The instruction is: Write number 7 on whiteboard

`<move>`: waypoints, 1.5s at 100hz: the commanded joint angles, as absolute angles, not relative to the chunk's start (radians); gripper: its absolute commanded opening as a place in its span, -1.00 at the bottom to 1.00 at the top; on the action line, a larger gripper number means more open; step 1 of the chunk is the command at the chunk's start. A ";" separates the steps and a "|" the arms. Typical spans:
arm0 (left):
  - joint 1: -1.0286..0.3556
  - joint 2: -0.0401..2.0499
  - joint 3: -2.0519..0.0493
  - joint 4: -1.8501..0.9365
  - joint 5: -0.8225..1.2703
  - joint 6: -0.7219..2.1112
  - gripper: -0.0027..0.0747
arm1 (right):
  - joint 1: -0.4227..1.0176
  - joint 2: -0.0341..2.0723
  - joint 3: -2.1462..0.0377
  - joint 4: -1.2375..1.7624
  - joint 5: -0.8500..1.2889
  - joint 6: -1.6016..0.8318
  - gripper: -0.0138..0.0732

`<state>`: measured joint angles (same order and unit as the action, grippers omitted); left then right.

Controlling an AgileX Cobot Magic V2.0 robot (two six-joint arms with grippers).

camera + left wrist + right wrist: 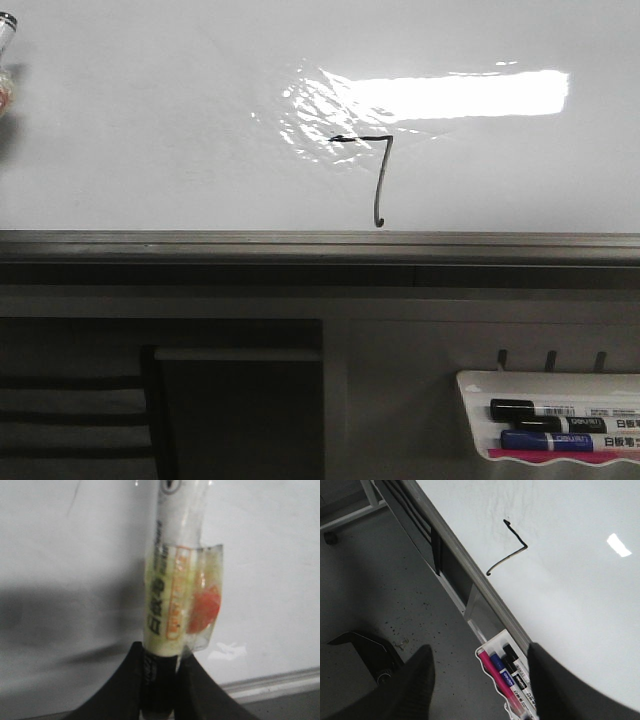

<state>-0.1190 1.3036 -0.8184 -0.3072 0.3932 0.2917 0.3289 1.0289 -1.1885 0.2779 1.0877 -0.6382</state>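
The whiteboard (150,120) fills the upper front view, with bright glare and a grey edge rail (300,246). A black number 7 (378,180) is drawn on it just above the rail; it also shows in the right wrist view (512,555). My left gripper (160,655) is shut on a white marker (167,580) with a taped orange label, pointing at the whiteboard (60,555). The marker's end shows at the left edge of the front view (5,60), far left of the 7. My right gripper (480,650) is open and empty, held off the whiteboard (570,580).
A small white marker tray (480,385) hangs below the rail at the lower right, holding black, blue and pink markers (502,672). Dark frame parts (240,400) sit below the board. Grey floor (380,580) lies under the right gripper.
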 commanded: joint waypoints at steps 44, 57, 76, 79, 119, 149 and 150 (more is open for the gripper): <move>-0.113 1.364 -0.842 -0.329 0.291 0.280 -0.98 | 0.325 1.015 -1.219 0.288 1.033 -0.637 0.17; -0.113 1.364 -0.842 -0.329 0.299 0.280 -0.97 | 0.325 1.015 -1.219 0.288 1.033 -0.637 0.17; -0.113 1.364 -0.842 -0.329 0.303 0.280 -0.56 | 0.325 1.015 -1.219 0.288 1.033 -0.637 0.17; -0.113 1.364 -0.842 -0.329 0.303 0.280 -0.48 | 0.325 1.015 -1.219 0.288 1.033 -0.637 0.17; -0.113 1.357 -0.846 -0.329 0.317 0.280 0.08 | 0.325 1.015 -1.219 0.284 1.030 -0.637 0.17; -0.113 1.150 -0.846 -0.329 0.406 0.280 0.07 | 0.325 0.982 -1.219 0.161 1.070 -0.406 0.17; -0.113 1.136 -0.846 -0.329 0.409 0.280 0.07 | 0.325 0.981 -1.219 0.151 1.070 -0.392 0.17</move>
<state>-0.1141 1.2363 -0.8161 -0.3177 0.4250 0.2898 0.3289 1.0124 -1.1885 0.2162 1.1032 -0.5048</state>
